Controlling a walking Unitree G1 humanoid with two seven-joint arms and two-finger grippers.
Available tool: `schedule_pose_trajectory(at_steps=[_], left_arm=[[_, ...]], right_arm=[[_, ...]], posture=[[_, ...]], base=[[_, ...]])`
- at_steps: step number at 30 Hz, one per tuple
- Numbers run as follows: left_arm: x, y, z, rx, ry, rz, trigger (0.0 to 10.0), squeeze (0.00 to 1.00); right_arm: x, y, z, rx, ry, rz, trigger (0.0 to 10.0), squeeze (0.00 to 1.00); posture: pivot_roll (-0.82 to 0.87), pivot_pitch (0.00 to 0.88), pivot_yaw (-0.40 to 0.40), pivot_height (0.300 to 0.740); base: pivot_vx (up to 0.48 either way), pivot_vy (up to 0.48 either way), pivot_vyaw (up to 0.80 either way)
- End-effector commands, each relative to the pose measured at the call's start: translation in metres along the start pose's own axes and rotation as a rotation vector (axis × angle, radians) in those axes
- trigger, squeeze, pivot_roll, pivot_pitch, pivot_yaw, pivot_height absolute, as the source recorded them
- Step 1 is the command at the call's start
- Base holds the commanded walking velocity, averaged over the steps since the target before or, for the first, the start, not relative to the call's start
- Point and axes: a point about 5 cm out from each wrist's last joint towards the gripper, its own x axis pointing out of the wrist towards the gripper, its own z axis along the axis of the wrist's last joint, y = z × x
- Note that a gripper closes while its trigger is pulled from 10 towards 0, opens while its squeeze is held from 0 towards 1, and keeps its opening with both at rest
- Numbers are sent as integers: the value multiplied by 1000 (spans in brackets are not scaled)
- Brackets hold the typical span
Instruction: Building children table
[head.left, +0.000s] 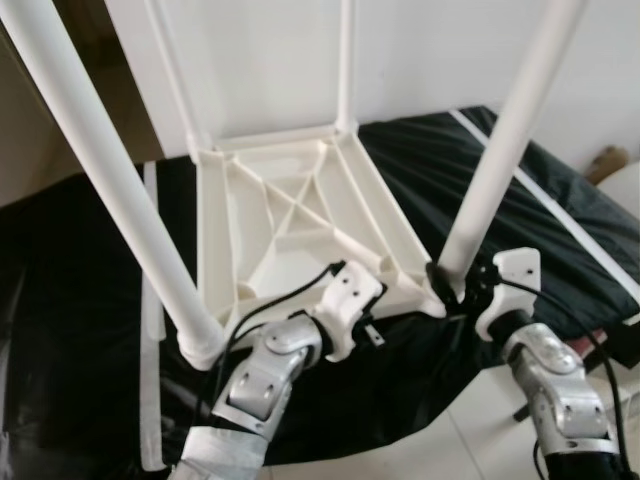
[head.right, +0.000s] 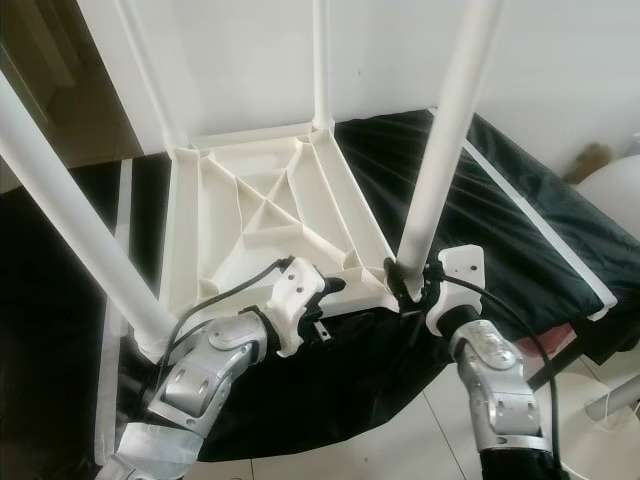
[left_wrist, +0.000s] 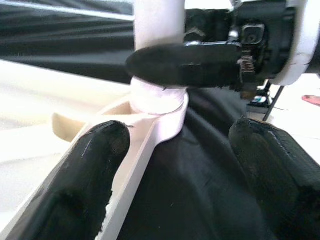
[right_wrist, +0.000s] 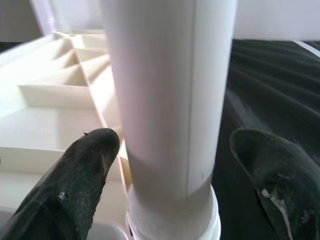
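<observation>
Because the upturned white ribbed plastic tabletop (head.left: 300, 215) on black sheeting (head.left: 80, 260) looks light, stiff and slick, grip its near-right white tubular leg (head.left: 490, 180) low: right gripper (right_wrist: 167, 165) brackets it, fingers apart; left gripper (left_wrist: 175, 175) gapes by the socket.

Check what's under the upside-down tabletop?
Black sheet spreads under the tabletop, showing at its left, right and near sides. Whatever lies beneath the sheet is covered.

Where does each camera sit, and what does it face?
Head eye views: look down at the upturned white tabletop on black sheeting, both silver arms below.
Left wrist view: along the left pincer toward the near right leg's socket.
Right wrist view: right pincer straddling that table leg.
All views share this leg.
</observation>
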Motion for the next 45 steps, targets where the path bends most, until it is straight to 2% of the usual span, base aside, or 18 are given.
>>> schedule_pose_trajectory(at_steps=[1,4,6,15,17,21,22,23,25,26,39,40,41,45], left_arm=[[0,-4,0,-2,8,-69,10000,0],[0,-4,0,-3,11,-71,10000,0],[2,-5,0,-1,13,-85,10000,0],[3,-6,4,11,13,-109,10000,0],[2,-5,5,18,15,-114,10000,0],[0,-5,5,31,21,-114,10000,0],[0,-5,5,33,22,-114,10000,0],[0,-5,6,32,20,-113,10000,0],[0,-6,6,31,20,-113,10000,0],[0,-6,6,33,20,-112,10000,0],[-1,-7,5,37,27,-125,10000,0],[-1,-7,5,37,27,-129,10000,0],[-1,-7,5,37,28,-132,10000,0],[0,-8,6,36,27,-136,10000,0]], right_arm=[[2,-1,2,10,0,41,10000,0],[2,-1,3,-4,15,103,10000,0],[9,-2,1,-62,63,225,10000,0],[26,-5,3,-103,75,307,10000,0],[34,-6,4,-119,81,341,10000,0],[42,-7,1,-132,100,345,10000,0],[43,-7,0,-132,103,347,6235,0],[43,-6,-2,-134,107,351,1412,0],[43,-5,-3,-136,110,358,1412,0],[43,-4,-6,-135,118,369,0,0],[36,-2,-16,-116,157,408,0,0],[35,-3,-17,-117,163,402,3882,0],[35,-4,-17,-112,161,391,10000,0],[36,-6,-17,-102,148,362,10000,0]], posture=[[-94,0,40,740],[-99,0,42,740],[-102,0,46,740],[-92,0,50,740],[-82,0,47,740],[-70,0,40,740],[-70,0,40,740],[-59,0,35,740],[-59,0,35,740],[-59,0,35,740],[-67,0,47,740],[-70,0,48,740],[-72,0,49,740],[-72,0,48,740]], base=[[0,0,0],[0,0,0],[0,0,0],[0,0,0],[0,0,0],[0,0,0],[0,0,0],[0,0,0],[0,0,0],[0,0,0],[0,0,0],[0,0,0],[0,0,0],[0,0,0]])
